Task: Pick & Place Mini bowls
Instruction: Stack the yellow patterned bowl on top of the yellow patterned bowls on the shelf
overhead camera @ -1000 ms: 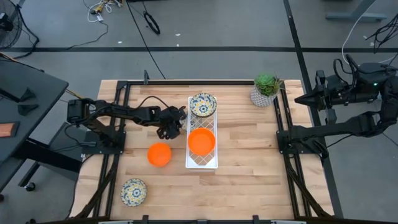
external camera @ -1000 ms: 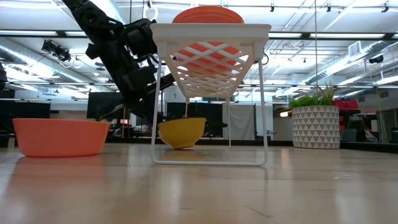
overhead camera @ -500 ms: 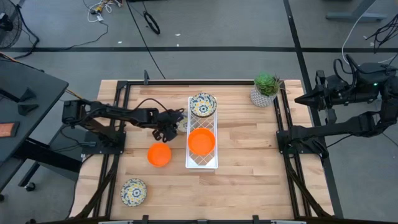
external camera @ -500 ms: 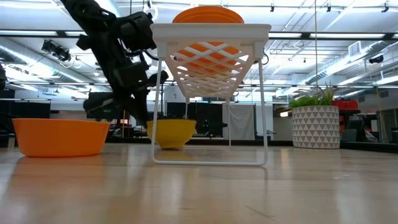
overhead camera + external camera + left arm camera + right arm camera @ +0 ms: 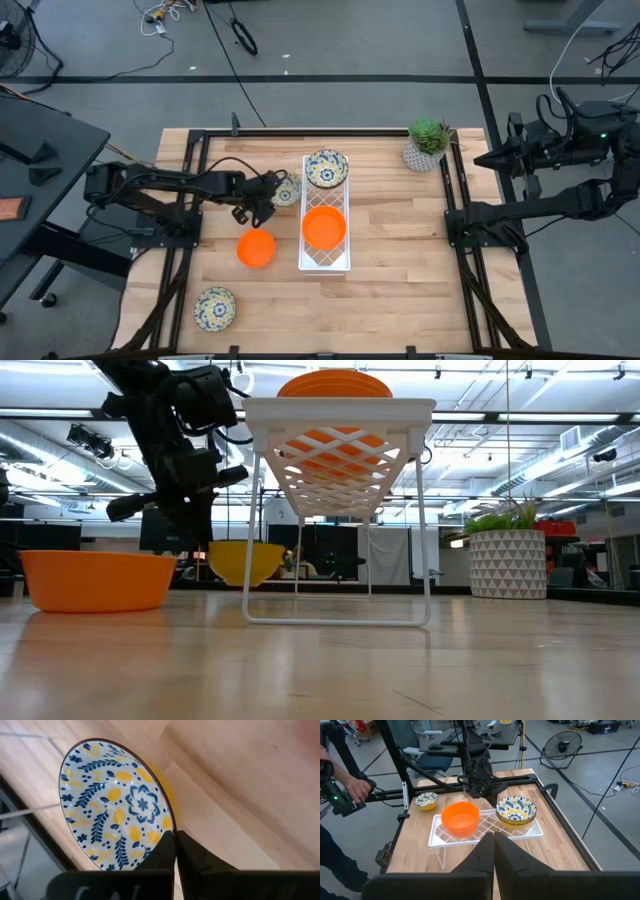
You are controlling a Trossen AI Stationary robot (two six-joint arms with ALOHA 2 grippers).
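My left gripper (image 5: 268,198) is shut on a white bowl with blue-and-yellow flowers (image 5: 285,190), just left of the white wire rack (image 5: 325,262); the same bowl shows yellow-sided in the low view (image 5: 243,562). On the rack sit another patterned bowl (image 5: 326,168) and stacked orange bowls (image 5: 324,228). One orange bowl (image 5: 256,248) and one patterned bowl (image 5: 215,308) rest on their bases on the table. My right gripper (image 5: 494,840) is shut on nothing, beyond the table's right edge. My left gripper pinches the patterned bowl's rim (image 5: 161,831) between its two fingers, one on the inner face and one on the outer wall. The fingers come from the table's left. The bowl stays nearly upright and seems just clear of the table in the low view.
A potted green plant (image 5: 428,143) stands at the far right corner. The rack's legs (image 5: 250,560) stand close to the held bowl. A person's hand holding a device (image 5: 350,787) shows beyond the table's near side. Bare wood lies right of the rack.
My left gripper has drawn back toward the table's left edge, taking the patterned bowl with it. The bowl has come out from under the rack's far end and now shows beside the rack; in the low view it has also risen a little.
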